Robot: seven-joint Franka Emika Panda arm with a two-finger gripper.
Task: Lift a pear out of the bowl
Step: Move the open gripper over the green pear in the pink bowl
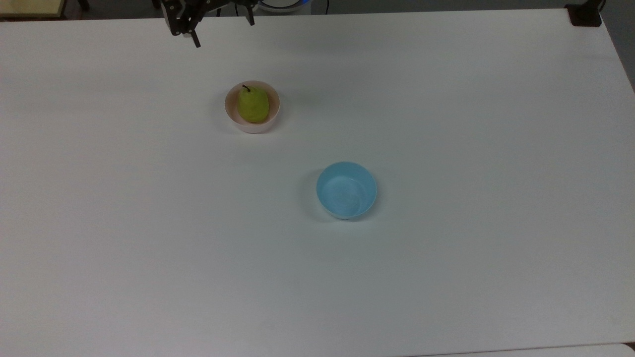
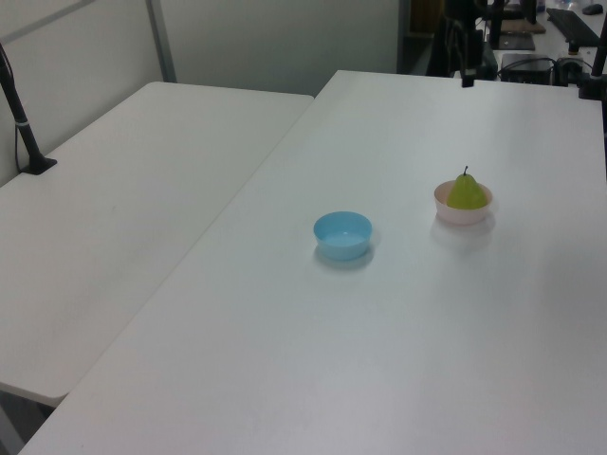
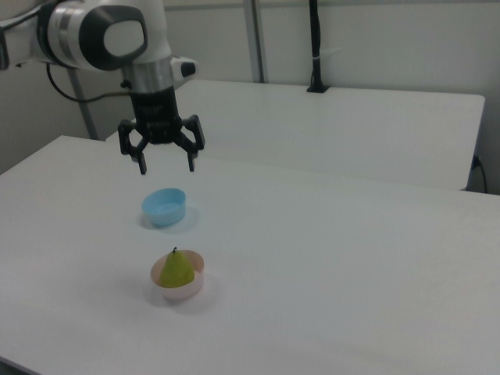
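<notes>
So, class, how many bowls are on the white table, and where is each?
2. The pink bowl, holding the pear, sits toward the top view's upper left; the empty blue bowl sits near the centre. Nothing appears hidden.

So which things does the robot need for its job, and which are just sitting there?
Needed for the job:
- the pear, sitting in the pink bowl
- the pink bowl
- the gripper, open, up in the air

Just sitting there:
- the blue bowl, with nothing in it
- the white table, which everything stands on

even, soft overhead light, faint shadows, mild haze, no glare.
</notes>
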